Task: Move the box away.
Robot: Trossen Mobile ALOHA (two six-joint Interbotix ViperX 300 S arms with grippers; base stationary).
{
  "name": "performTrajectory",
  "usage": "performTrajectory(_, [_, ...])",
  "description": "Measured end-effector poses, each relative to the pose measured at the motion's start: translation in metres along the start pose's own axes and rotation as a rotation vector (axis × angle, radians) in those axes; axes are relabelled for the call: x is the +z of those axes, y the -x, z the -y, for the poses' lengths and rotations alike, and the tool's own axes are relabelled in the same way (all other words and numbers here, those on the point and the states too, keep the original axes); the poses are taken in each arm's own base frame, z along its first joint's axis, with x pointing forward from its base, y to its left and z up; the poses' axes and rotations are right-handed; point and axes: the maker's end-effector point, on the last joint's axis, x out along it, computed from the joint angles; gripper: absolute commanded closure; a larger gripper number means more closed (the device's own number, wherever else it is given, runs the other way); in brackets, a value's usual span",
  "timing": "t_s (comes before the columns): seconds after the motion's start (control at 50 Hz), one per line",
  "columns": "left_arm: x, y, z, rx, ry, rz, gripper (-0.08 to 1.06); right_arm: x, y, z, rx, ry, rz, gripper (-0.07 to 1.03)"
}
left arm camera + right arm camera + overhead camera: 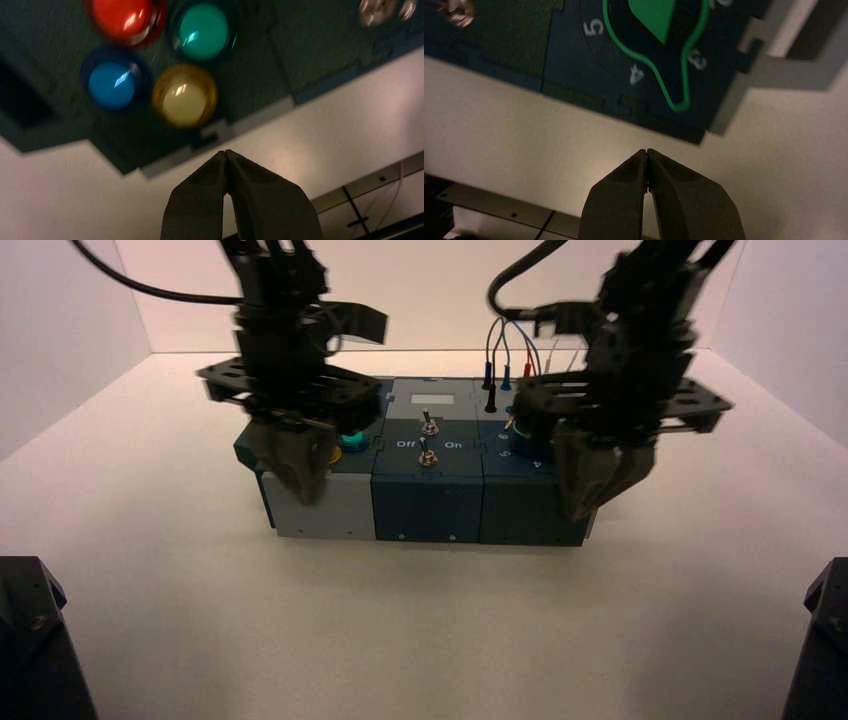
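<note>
The box point(430, 500), dark teal with a grey front-left section, stands in the middle of the white table. My left gripper point(300, 485) hangs shut at its near left part. In the left wrist view the shut tips point(226, 152) lie just off the box edge point(260, 65), near the yellow button point(184, 96), with blue point(112, 85), red point(125, 15) and green point(202, 31) buttons beyond. My right gripper point(590, 500) hangs shut at the near right corner. Its tips point(646, 151) sit just off the box point(569, 65), below the green dial point(656, 15) and the numbers 5, 4, 3.
Two toggle switches point(427, 440) stand in the box's middle section. Plugged wires point(510, 355) rise at its back right. White walls close the table's far side and both flanks. Dark arm bases point(30, 640) point(820, 640) fill the near corners.
</note>
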Motion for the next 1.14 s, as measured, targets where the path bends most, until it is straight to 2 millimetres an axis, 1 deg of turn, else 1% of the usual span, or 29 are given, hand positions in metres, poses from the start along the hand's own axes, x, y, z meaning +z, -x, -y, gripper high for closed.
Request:
performTrajectory(0.06, [-0.004,0.005,0.001,-0.005,0.001,0.018,1.01,-0.003,0.008,0.001,0.011,0.002,0.017,0.99])
performTrajectory(0.1, [-0.007,0.014,0.002,-0.017,0.003,0.049,1.01,-0.003,0.016,0.000,0.025,0.006,0.042,0.99])
performTrajectory(0.12, [-0.007,0.014,0.002,-0.017,0.003,0.049,1.01,-0.003,0.016,0.000,0.025,0.006,0.042,0.99])
performTrajectory(0.14, [-0.009,0.022,0.003,-0.024,0.001,0.076,1.01,-0.003,0.021,0.000,0.034,0.006,0.055,0.99])
performTrajectory(0.18, [-0.009,0.022,0.003,-0.024,0.001,0.076,1.01,-0.003,0.021,0.000,0.034,0.006,0.055,0.99])
performTrajectory(0.2, [-0.009,0.027,0.003,-0.028,0.001,0.092,1.01,-0.002,0.025,-0.001,0.041,0.008,0.068,0.99])
performTrajectory(0.22, [-0.009,0.037,0.004,-0.037,-0.001,0.128,1.01,-0.001,0.040,-0.002,0.067,0.012,0.110,0.99])
performTrajectory(0.26, [-0.009,0.052,0.005,-0.047,-0.005,0.172,1.01,-0.001,0.049,-0.003,0.082,0.015,0.136,0.99])
performTrajectory(0.28, [-0.009,0.055,0.006,-0.050,-0.009,0.183,1.01,-0.001,0.051,-0.004,0.086,0.014,0.141,0.99])
performTrajectory(0.34, [-0.009,0.071,0.006,-0.062,-0.012,0.236,1.01,0.000,0.066,-0.004,0.115,0.019,0.195,0.99])
performTrajectory(0.36, [-0.008,0.077,0.006,-0.067,-0.009,0.261,1.01,0.002,0.077,-0.006,0.135,0.022,0.235,0.99])
performTrajectory(0.38, [-0.008,0.083,0.005,-0.071,-0.009,0.282,1.01,0.002,0.077,-0.006,0.135,0.022,0.235,0.99])
performTrajectory(0.4, [-0.008,0.090,0.005,-0.076,-0.011,0.309,1.01,0.003,0.084,-0.006,0.149,0.027,0.264,0.99])
performTrajectory(0.42, [-0.008,0.102,0.003,-0.083,-0.007,0.355,1.01,0.004,0.097,-0.007,0.175,0.035,0.317,0.99])
performTrajectory(0.44, [-0.007,0.107,0.003,-0.085,-0.005,0.377,1.01,0.005,0.102,-0.007,0.180,0.038,0.337,0.99])
performTrajectory(0.54, [-0.005,0.131,-0.015,-0.061,0.026,0.475,1.01,0.009,0.126,0.002,0.190,0.057,0.461,0.99])
performTrajectory(0.56, [-0.005,0.132,-0.016,-0.057,0.025,0.482,1.01,0.010,0.131,0.004,0.190,0.058,0.485,0.99])
performTrajectory(0.6, [-0.005,0.145,-0.030,-0.033,0.053,0.534,1.01,0.012,0.141,0.009,0.189,0.055,0.537,0.99])
performTrajectory(0.62, [-0.005,0.145,-0.030,-0.033,0.053,0.534,1.01,0.012,0.142,0.011,0.187,0.054,0.545,0.99])
performTrajectory(0.66, [-0.005,0.157,-0.044,-0.010,0.089,0.587,1.01,0.014,0.151,0.020,0.171,0.044,0.595,0.99])
performTrajectory(0.68, [-0.006,0.161,-0.049,0.000,0.100,0.605,1.01,0.013,0.153,0.024,0.164,0.037,0.612,0.99])
performTrajectory(0.7, [-0.006,0.161,-0.049,0.000,0.100,0.605,1.01,0.014,0.153,0.025,0.160,0.036,0.616,0.99])
performTrajectory(0.74, [-0.008,0.173,-0.063,0.024,0.135,0.655,1.01,0.014,0.160,0.036,0.138,0.018,0.663,0.99])
performTrajectory(0.8, [-0.009,0.176,-0.068,0.032,0.148,0.669,1.01,0.014,0.161,0.040,0.132,0.010,0.675,0.99])
performTrajectory(0.86, [-0.013,0.190,-0.080,0.056,0.180,0.734,1.01,0.013,0.173,0.049,0.127,-0.021,0.736,0.99])
performTrajectory(0.94, [-0.016,0.197,-0.090,0.080,0.194,0.776,1.01,0.012,0.180,0.051,0.127,-0.018,0.772,0.99])
performTrajectory(0.98, [-0.024,0.204,-0.104,0.106,0.251,0.828,1.01,0.010,0.189,0.054,0.125,-0.016,0.819,0.99])
performTrajectory(1.0, [-0.026,0.206,-0.106,0.115,0.259,0.842,1.01,0.009,0.190,0.055,0.125,-0.016,0.824,0.99])
performTrajectory(1.14, [-0.034,0.205,-0.110,0.122,0.283,0.873,1.01,0.009,0.189,0.056,0.121,-0.014,0.829,0.99])
